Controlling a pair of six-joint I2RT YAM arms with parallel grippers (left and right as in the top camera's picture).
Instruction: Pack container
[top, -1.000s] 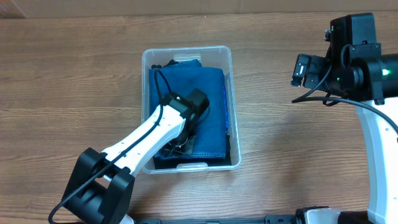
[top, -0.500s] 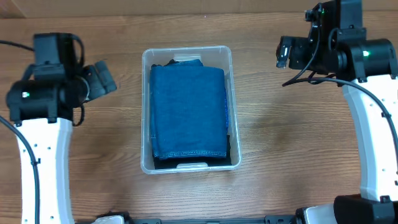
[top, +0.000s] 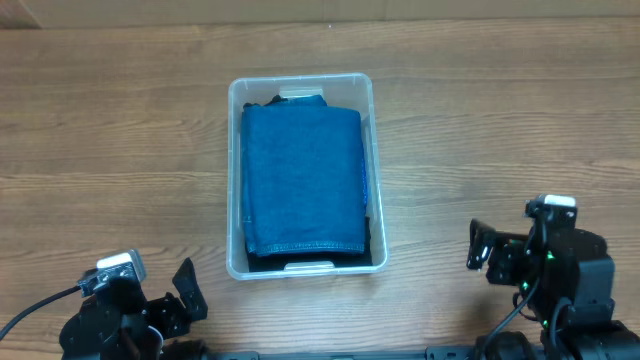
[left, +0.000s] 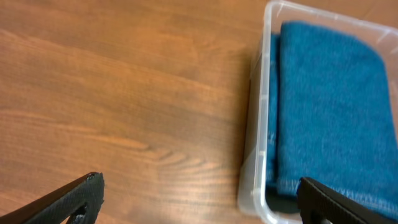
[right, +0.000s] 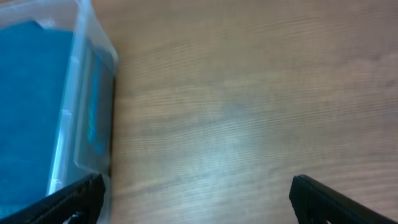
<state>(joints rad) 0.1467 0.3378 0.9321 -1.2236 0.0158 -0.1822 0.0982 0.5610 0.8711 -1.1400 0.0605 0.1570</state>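
Overhead, the left claw and right claw have drawn back to the near edge, both gaping wide and empty. The clear plastic rectangular container, holding a folded blue cloth, sits ahead between them. Packing looks done.

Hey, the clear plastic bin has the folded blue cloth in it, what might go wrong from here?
The folded blue cloth fills the clear plastic rectangular container almost wall to wall, and something dark shows under it at the near end; adding more may bunch or snag these. The container sits unheld on the wooden table, so a push from the left gripper or right gripper, both open, might slide it.
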